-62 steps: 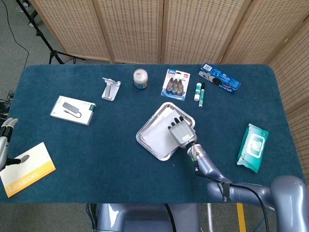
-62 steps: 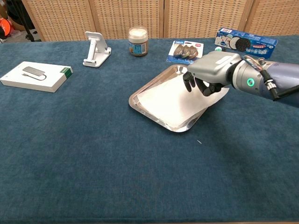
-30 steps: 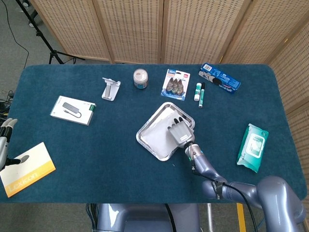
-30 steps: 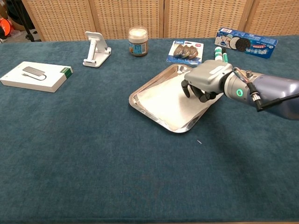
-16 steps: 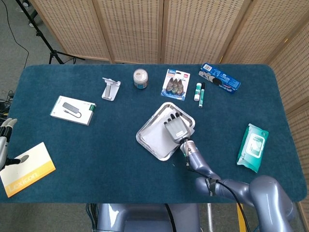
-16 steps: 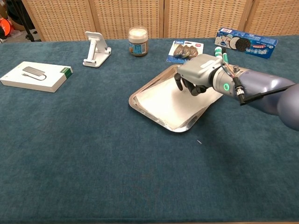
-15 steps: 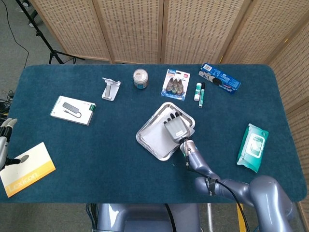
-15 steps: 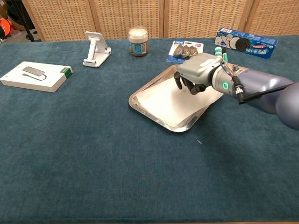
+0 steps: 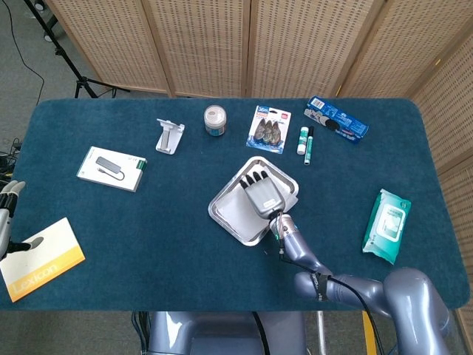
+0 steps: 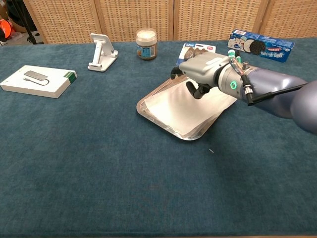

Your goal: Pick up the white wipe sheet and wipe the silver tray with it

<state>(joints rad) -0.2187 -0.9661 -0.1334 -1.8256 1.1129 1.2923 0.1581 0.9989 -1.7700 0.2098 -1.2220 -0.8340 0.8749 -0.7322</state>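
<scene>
The silver tray (image 9: 230, 226) (image 10: 163, 123) lies near the table's middle, turned like a diamond. The white wipe sheet (image 9: 235, 209) (image 10: 173, 106) is spread flat inside it, and one edge laps over the tray's right rim. My right hand (image 9: 263, 194) (image 10: 200, 72) is over the far part of the tray. Its fingers are stretched out, not pressing on the sheet. My left hand (image 9: 9, 207) shows only at the far left edge of the head view, off the table, fingers apart and holding nothing.
Along the back stand a white phone stand (image 9: 169, 136), a small jar (image 9: 215, 120), a blister pack (image 9: 269, 128), marker pens (image 9: 305, 140) and a blue cookie box (image 9: 337, 118). A wet-wipes pack (image 9: 386, 225) lies right, a white box (image 9: 112, 168) and yellow booklet (image 9: 41, 257) left.
My right hand has slid across the sheet from the tray's right side toward its far left corner. The tray has not turned. The left hand has not moved.
</scene>
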